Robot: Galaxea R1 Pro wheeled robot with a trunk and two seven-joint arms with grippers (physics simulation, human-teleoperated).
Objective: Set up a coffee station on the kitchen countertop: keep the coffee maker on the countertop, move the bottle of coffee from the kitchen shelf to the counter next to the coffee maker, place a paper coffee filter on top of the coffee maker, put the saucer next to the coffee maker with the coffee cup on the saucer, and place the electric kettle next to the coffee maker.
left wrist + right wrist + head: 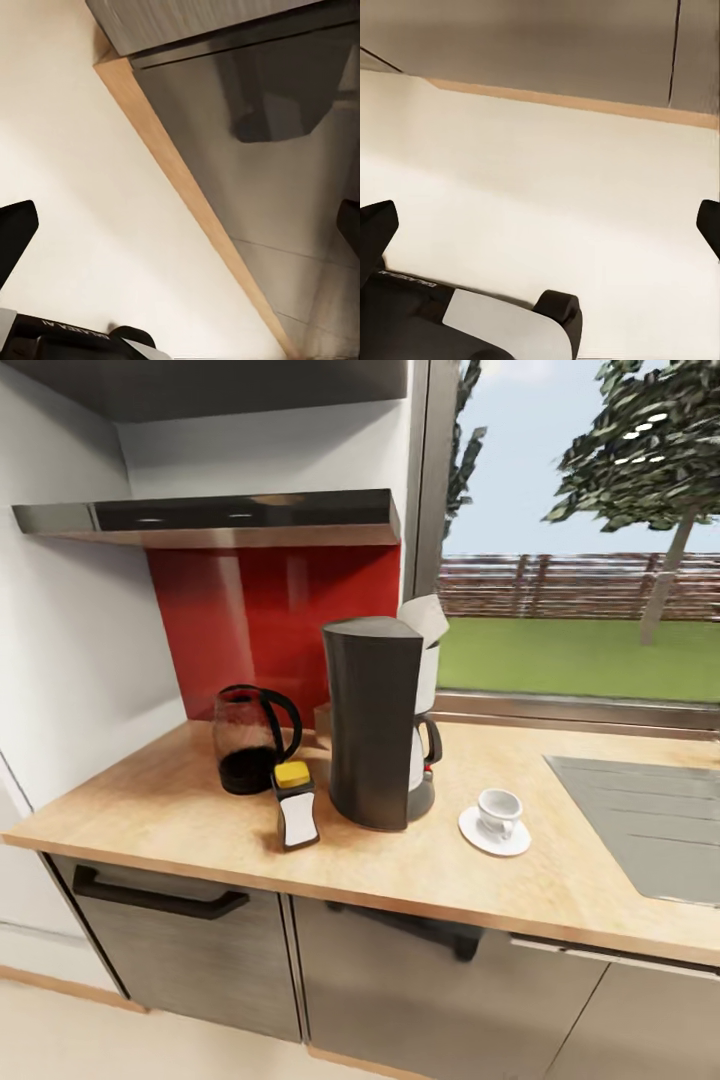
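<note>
Head view: we see the bottle of coffee (296,806), its white label unreadable, just beside the coffee maker (374,722) on the worktop (180,810). Both wrist views show jaws spread wide, holding nothing.

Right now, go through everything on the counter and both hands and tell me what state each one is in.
coffee maker: upright on the kitchen countertop
paper coffee filter: on top of the coffee maker
electric kettle: upright, left of the maker
bottle of coffee: upright, yellow cap on
saucer: flat, right of the maker
coffee cup: upright on the saucer
left hand: open, empty
right hand: open, empty
</note>
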